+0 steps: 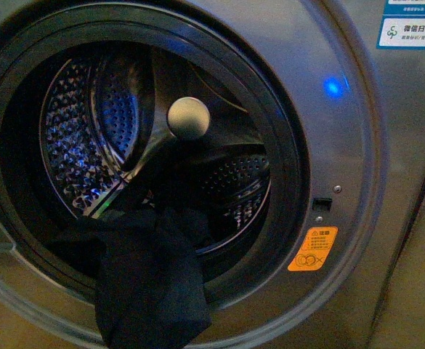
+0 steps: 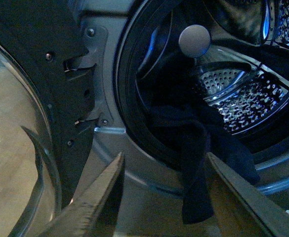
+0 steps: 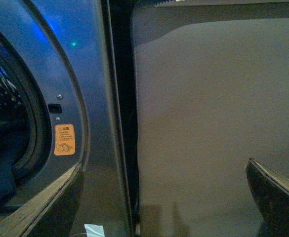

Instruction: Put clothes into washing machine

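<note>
- From my remote station: the washing machine (image 1: 386, 145) fills the front view, its porthole open on the perforated steel drum (image 1: 74, 138).
- The clothes (image 1: 150, 283), a dark navy garment, lie draped over the lower rim of the porthole, part of them inside the drum's mouth and a long fold hanging down the machine's front below the opening.
- A round grey knob (image 1: 189, 118) shows inside the drum, above the garment.
- A blue light (image 1: 333, 87) glows on the machine's face beside the porthole; an orange warning sticker (image 1: 312, 249) sits lower on that side.
- My left gripper (image 2: 164, 197) hovers in front of the porthole, fingers spread apart, empty, the hanging fold seen between them.
- The open door (image 2: 30, 123) stands at the hinge side of the porthole.
- My right gripper (image 3: 164, 197) is also spread wide and empty, off beside the sticker side of the machine, facing a plain grey panel (image 3: 218, 113).
</note>
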